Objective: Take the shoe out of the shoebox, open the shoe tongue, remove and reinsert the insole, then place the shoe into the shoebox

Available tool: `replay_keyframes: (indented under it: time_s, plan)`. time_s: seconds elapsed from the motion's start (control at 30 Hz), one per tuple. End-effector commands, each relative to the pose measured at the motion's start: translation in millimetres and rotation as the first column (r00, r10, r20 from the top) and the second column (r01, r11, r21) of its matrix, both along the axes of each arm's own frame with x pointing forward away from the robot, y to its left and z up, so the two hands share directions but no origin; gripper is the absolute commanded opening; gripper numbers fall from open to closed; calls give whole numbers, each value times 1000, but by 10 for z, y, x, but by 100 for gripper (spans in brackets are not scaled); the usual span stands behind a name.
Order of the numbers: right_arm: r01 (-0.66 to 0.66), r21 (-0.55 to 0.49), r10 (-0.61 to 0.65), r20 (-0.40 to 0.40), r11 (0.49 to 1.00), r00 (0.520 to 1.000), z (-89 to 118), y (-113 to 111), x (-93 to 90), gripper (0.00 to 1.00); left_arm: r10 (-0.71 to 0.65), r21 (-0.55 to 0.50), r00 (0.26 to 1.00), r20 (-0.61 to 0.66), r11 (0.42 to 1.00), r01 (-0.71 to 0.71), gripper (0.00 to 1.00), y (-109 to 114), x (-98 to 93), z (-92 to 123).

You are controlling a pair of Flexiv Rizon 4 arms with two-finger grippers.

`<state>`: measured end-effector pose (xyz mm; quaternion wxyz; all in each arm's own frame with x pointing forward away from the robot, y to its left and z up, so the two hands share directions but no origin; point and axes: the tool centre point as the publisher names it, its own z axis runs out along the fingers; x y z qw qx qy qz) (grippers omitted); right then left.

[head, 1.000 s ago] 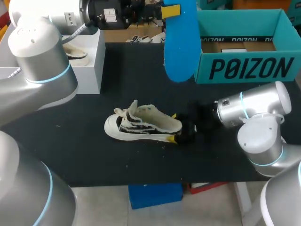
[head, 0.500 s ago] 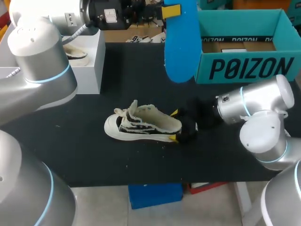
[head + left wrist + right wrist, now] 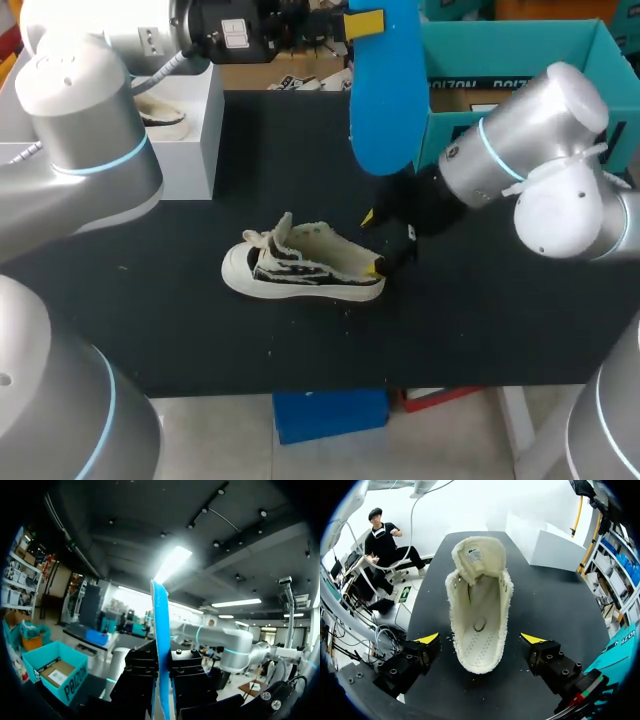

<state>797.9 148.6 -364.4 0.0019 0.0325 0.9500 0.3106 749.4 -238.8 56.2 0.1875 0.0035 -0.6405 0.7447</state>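
A white and black shoe [image 3: 300, 265] lies on the black table [image 3: 200, 330], toe to the left. In the right wrist view the shoe [image 3: 479, 605] shows its bare inside, with the tongue pulled forward. My right gripper [image 3: 373, 241] stands open at the heel. Its yellow fingertips [image 3: 427, 638] sit on either side of the heel without touching it. High over the table's far side, my left gripper [image 3: 363, 22] is shut on the blue insole [image 3: 385, 90], which hangs downward. In the left wrist view the insole [image 3: 161, 645] stands edge-on between the black fingers [image 3: 140, 680]. The teal shoebox [image 3: 500, 40] stands open at the back right.
A white box [image 3: 190, 130] with another shoe [image 3: 160, 115] in it stands at the back left; it also shows beyond the shoe in the right wrist view [image 3: 560, 550]. My right arm's elbow [image 3: 545, 150] hangs in front of the shoebox.
My right arm has swung up and back toward the shoebox, and its gripper has risen a little at the heel, opening slightly wider. The shoe and the left arm with the insole have not moved.
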Motion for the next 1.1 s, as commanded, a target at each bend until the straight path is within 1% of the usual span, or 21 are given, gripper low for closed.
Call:
replay_keyframes:
  time_s: [0.03, 0.2, 0.33, 0.53, 0.73, 1.1]
  plan:
    - [10, -435, -26, -31, 900, 999, 36, 53, 3, 100, 3, 1, 1000, 1, 1000, -3, 0, -8, -8, -3]
    - [20, -512, -49, -45, 859, 998, -4, 73, -12, 100, 3, 1, 1000, 1, 1000, -3, 0, -8, -8, -3]
    - [7, -543, -44, -55, 840, 998, -50, 91, -1, 100, 3, 1, 1000, 1, 1000, -3, 0, -8, -8, -3]
    - [-3, -567, -35, -55, 824, 998, -110, 105, 15, 100, 3, 1, 1000, 1, 1000, -3, 0, -8, -8, -3]
    - [3, -578, -43, -55, 816, 998, -206, 103, 31, 100, 3, 1, 1000, 1, 1000, -3, 0, -8, -8, -3]
    - [22, -548, -57, -46, 836, 997, -340, 145, 70, 100, 3, 1, 1000, 1, 1000, -3, 0, -8, -8, -3]
